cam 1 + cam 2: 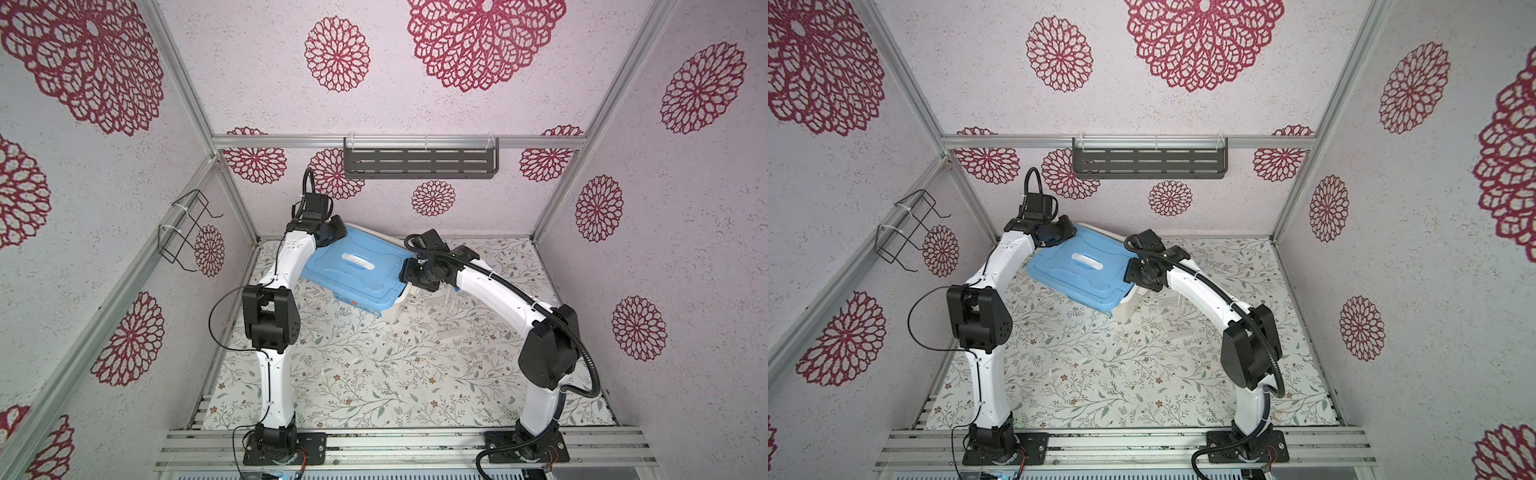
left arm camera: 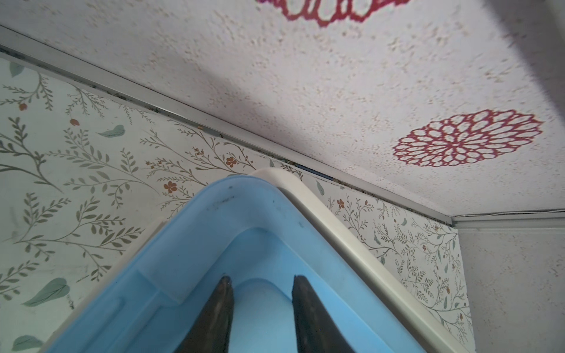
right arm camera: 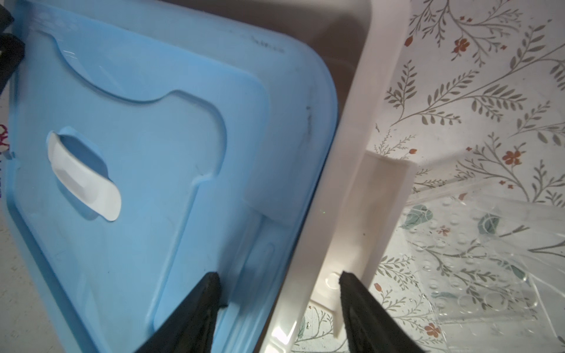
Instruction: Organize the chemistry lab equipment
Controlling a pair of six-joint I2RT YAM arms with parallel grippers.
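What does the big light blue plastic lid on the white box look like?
The light blue plastic lid is a rounded rectangle with a raised stepped panel and a white handle set in a hollow at its middle. It lies askew on the white plastic box, whose rim shows bare along one side. The left gripper hangs open over one corner. The right gripper, also open, straddles the lid's edge and the box rim.

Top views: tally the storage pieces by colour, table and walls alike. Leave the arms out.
Blue: 1, the lid
White: 1, the box
Clear: 1, the plastic rack
Dark grey or black: 2, the wall shelf and the wire basket
Total: 5
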